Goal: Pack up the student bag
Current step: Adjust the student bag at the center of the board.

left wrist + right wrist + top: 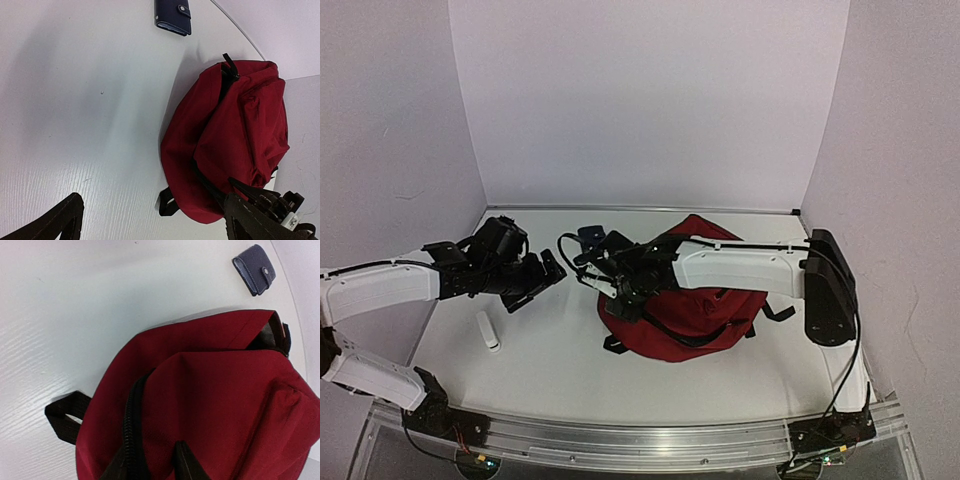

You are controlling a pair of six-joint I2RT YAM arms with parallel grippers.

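The bag point(692, 330) is lying right of centre on the counter point(570, 375), its far edge reaching close to the back wall point(640, 100). A black strap loop point(62, 415) is sticking out from its near-left edge onto the counter.

The right arm is stretching across the top of the bag from the right. The right hand point(150, 451) is sitting at the bag's left edge, its 2 fingers standing narrow on either side of the black zipper point(132, 430) and touching the red fabric. I cannot tell whether they are pinching it.

The left hand point(542, 282) is hovering just left of the bag, apart from it, with its fingers spread wide and nothing between them.

A wallet point(590, 235) is lying near the back edge, just beyond the bag's left corner. A white stick point(490, 331) is lying near the left edge, below the left hand.

Bare counter is showing in a wide strip along the near edge in front of the bag, and between the bag and the stick. Walls are closing in the left, back and right sides.
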